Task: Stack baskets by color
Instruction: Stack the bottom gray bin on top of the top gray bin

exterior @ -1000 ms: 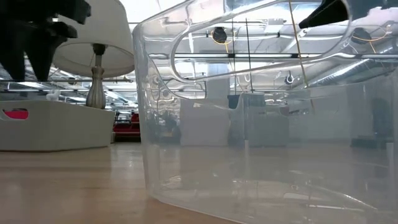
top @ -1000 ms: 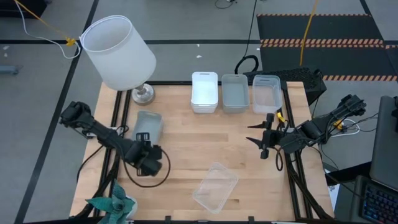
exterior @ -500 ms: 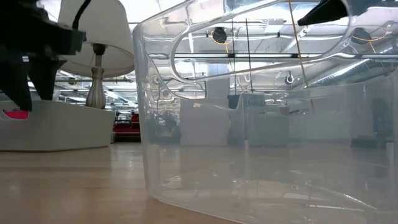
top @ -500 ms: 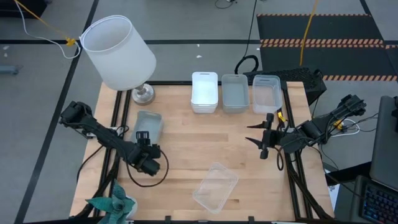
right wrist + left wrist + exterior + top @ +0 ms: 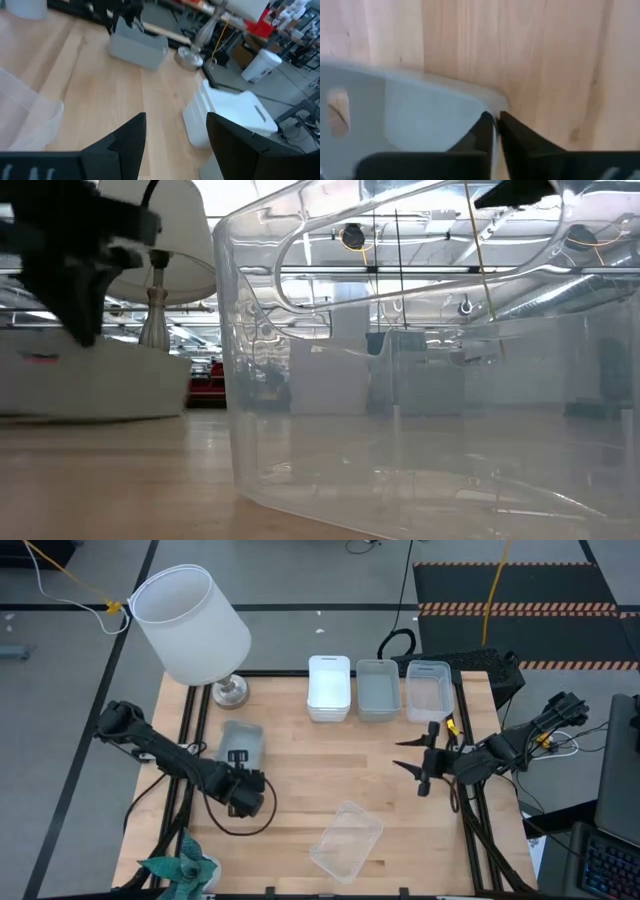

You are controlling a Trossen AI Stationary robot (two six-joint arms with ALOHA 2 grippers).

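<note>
A grey basket (image 5: 240, 743) rests on its bottom at the table's left, and my left gripper (image 5: 240, 762) is shut on its near end. The left wrist view shows the basket's inside (image 5: 410, 117) and the gripper (image 5: 494, 131); in the low view the gripper (image 5: 75, 275) stands over the basket (image 5: 90, 385). A clear basket (image 5: 347, 838) lies near the front edge. White (image 5: 329, 687), grey (image 5: 378, 690) and clear (image 5: 429, 690) baskets line the far edge. My right gripper (image 5: 420, 765) hangs open at the right, holding nothing. My left gripper pinches the grey basket's wall (image 5: 493, 116) at its rim, close to a rounded corner at the near end. One finger (image 5: 482, 131) is inside the basket and one (image 5: 516, 135) outside. The fingers come from above, pointing steeply down. The basket's bottom is on the table.
A lamp with a big white shade (image 5: 190, 625) stands at the far left corner. A green object (image 5: 180, 870) lies at the front left corner. Bare wood (image 5: 330, 765) lies between the two arms. The clear basket (image 5: 400, 380) fills most of the low view.
My left gripper has sunk onto the grey basket's near end and shut on its wall.
</note>
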